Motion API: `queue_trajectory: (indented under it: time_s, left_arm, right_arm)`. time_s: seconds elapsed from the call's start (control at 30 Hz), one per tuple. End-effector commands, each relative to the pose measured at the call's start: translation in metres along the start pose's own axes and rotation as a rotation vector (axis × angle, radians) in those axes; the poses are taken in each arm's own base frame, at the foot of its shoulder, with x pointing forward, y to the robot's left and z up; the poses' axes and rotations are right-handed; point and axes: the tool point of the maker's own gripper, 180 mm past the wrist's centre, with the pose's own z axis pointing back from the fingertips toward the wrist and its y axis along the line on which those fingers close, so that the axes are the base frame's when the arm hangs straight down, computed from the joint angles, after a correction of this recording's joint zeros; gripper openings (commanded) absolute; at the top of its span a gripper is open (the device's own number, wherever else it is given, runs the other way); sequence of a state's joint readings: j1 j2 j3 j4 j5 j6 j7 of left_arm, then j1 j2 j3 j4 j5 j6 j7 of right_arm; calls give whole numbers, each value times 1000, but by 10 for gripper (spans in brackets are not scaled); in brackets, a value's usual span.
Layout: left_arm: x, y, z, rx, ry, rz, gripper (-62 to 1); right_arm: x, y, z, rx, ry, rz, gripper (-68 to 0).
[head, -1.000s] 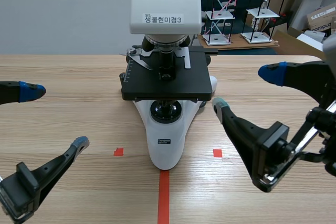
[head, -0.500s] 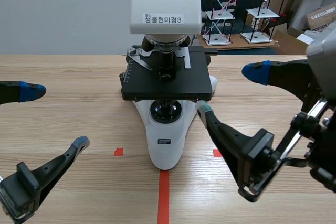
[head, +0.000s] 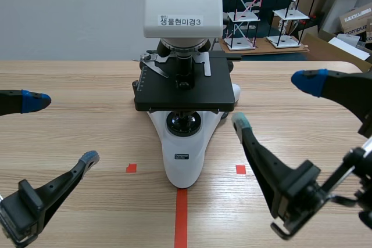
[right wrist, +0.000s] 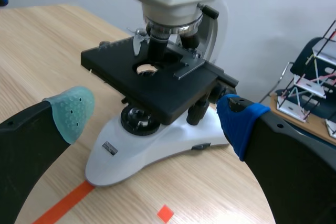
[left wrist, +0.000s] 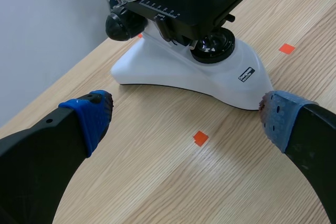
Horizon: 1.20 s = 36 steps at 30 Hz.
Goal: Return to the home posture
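A white microscope (head: 183,56) with a black stage (head: 185,92) stands at the table's middle; its base (left wrist: 178,72) and stage (right wrist: 152,80) show in both wrist views. My left gripper (head: 61,129) hangs open at the left, apart from the microscope, nothing between its fingers. In the left wrist view my left gripper (left wrist: 186,116) frames the base's front. My right gripper (head: 279,100) is open to the right of the microscope, empty. In the right wrist view my right gripper (right wrist: 157,108) stands wide apart in front of the stage.
Orange-red tape marks (head: 181,219) lie on the wooden table in front of the microscope. Wire racks (head: 264,10) and cardboard boxes (head: 354,21) stand behind the table's far edge at the right.
My right arm first swung in toward the microscope, then drew back to the right and lower. The left arm has not moved.
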<state>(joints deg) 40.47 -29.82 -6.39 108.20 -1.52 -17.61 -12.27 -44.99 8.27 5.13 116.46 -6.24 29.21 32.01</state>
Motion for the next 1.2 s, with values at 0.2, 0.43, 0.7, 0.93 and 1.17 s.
queue_trajectory:
  time_s: [0.2,0.43,0.7,0.93,1.17]
  left_arm:
    - [3,0,0,6,-16,10,-19]
    - [3,0,0,6,-16,10,-19]
    - [3,0,0,6,-16,10,-19]
    - [3,0,0,6,-17,10,-19]
    - [3,0,0,6,-17,10,-19]
  right_arm:
    - [-5,7,12,32,28,8,-163]
    - [-5,8,13,50,32,19,-163]
    - [-6,8,13,50,36,19,-163]
    - [-7,13,22,45,41,-2,-163]
    - [-10,22,33,52,63,23,-163]
